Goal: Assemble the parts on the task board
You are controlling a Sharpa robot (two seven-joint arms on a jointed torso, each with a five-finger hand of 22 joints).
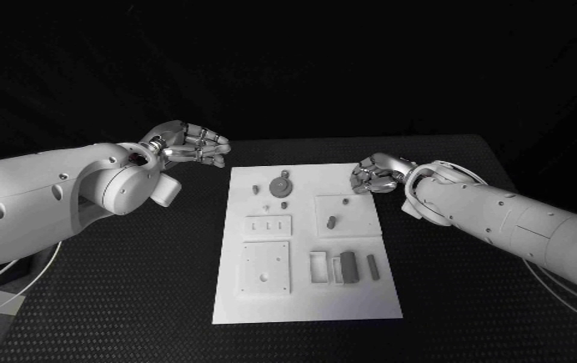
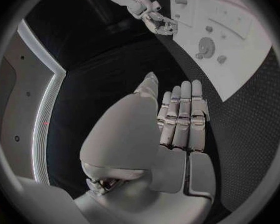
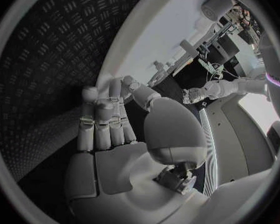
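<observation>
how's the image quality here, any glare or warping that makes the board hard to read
Head view: the task board is bright against the black table, yet its small parts stay legible; the background is dark. Left wrist view: fisheye bends the board's edges, and the left hand looks sharp. Right wrist view: the board is washed out to near white beyond the right hand, and a bright patch glares at the circle's rim.

task board (image 2: 239, 40) cut by circle's rim, parts (image 1: 346, 266) too small
</observation>
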